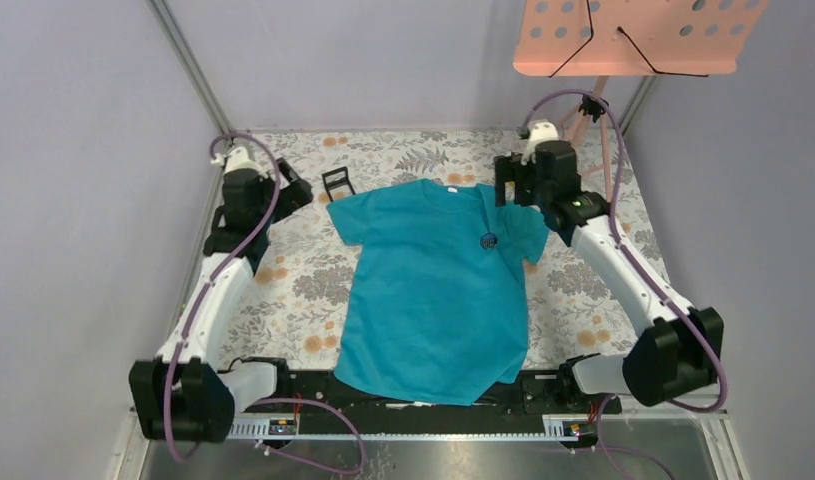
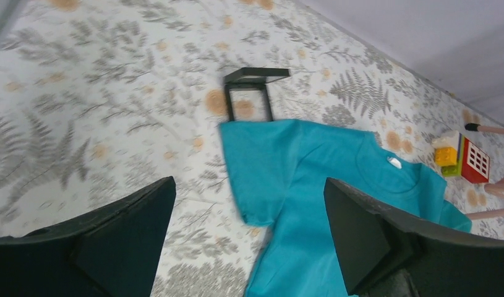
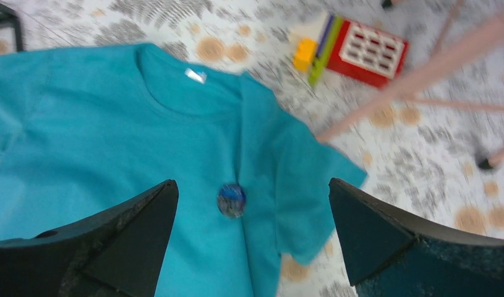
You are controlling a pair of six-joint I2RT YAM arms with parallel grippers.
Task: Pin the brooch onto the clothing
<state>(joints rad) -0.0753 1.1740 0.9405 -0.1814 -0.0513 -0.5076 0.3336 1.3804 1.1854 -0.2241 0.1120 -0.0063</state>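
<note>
My right gripper (image 3: 251, 183) is released, its jaws spread wide with nothing between them, hanging over the shirt's chest and sleeve. The brooch (image 3: 231, 200) shows in the gap in my wrist view, lying flat on the teal T-shirt (image 3: 107, 148) beside the sleeve seam, touched by neither finger. From above, it lies at about 7 o'clock from that gripper, and at 1 o'clock from the shirt's middle.

My left gripper (image 2: 249, 181) is likewise open and holding nothing. It hovers off the shirt's other sleeve, with the small black frame (image 2: 252, 93) at 3 o'clock from it on the floral table cover (image 2: 82, 124).

I judge the task to be at or near its end: the brooch rests on the chest and neither gripper holds anything. Whether the pin is truly caught in the cloth, I cannot tell from here. If it is, only drawing both arms back remains.

As for writing, the white neck label (image 3: 195, 75) at the collar is too small to read. The brooch face shows a blurred pattern but no legible letters. A toy block house (image 3: 360, 49) stands at 1 o'clock beyond the shirt, without readable marks.
</note>
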